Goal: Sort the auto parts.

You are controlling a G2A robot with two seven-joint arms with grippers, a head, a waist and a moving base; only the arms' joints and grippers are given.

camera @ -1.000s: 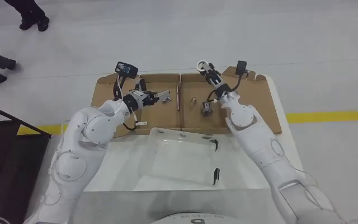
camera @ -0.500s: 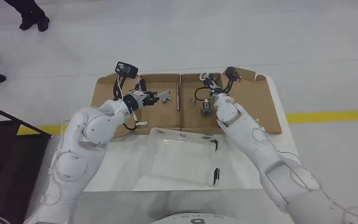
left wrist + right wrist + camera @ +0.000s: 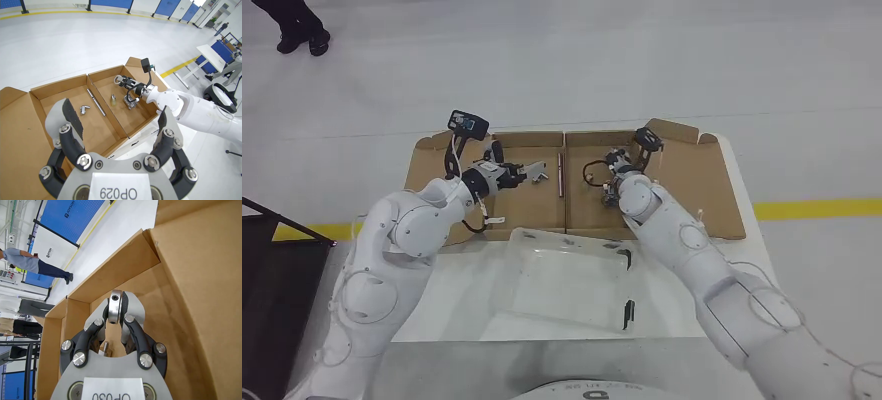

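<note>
Task thing: a steel shaft collar (image 3: 114,300), a short ring with a set-screw hole in its rim, is off the cardboard and held edge-on in the right arm's grip.
Right end effector (image 3: 115,308): clenched on the collar, one pad against each flat face. It hangs above the right-hand compartment of the cardboard box (image 3: 702,200), toward that compartment's far wall.
Left end effector (image 3: 115,111): released, with its jaws spread wide and nothing between them. It hovers over the near side of the left-hand compartment.
Left compartment: a slim metal rod (image 3: 96,102) lies just beside the divider, and a small L-shaped bracket (image 3: 84,109) lies near it.
Right compartment: a small brass-coloured fitting (image 3: 113,100) and a notched cylindrical metal part (image 3: 130,102) lie close together. Both are below and to the near side of the held collar.
Tabletop: a clear plastic tray (image 3: 562,285) sits between the box and the robot.
Step in hand: most likely placing, with the collar brought over the compartment it belongs in but not yet set down.
Next move calls for: lowering the collar toward bare cardboard by the far wall, clear of the fitting and the notched part. The grip should open only when the collar is low, because a ring dropped on edge would probably roll.
</note>
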